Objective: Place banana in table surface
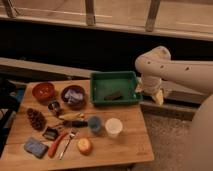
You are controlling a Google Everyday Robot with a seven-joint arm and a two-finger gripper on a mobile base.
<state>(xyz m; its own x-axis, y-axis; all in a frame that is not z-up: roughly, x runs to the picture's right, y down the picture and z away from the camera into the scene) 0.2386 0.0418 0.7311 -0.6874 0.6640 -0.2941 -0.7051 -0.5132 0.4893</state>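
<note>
A pale robot arm reaches in from the right of the frame, its pincer hanging just beside the right rim of a green tray and over the table's right edge; it is open, and nothing is visibly held. The banana lies on the table at centre left, below a dark bowl. It is well apart from the pincer, down and to the left past the tray, its long axis roughly left to right.

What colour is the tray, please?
The tray is green, camera view; end effector beside its right edge.
</note>
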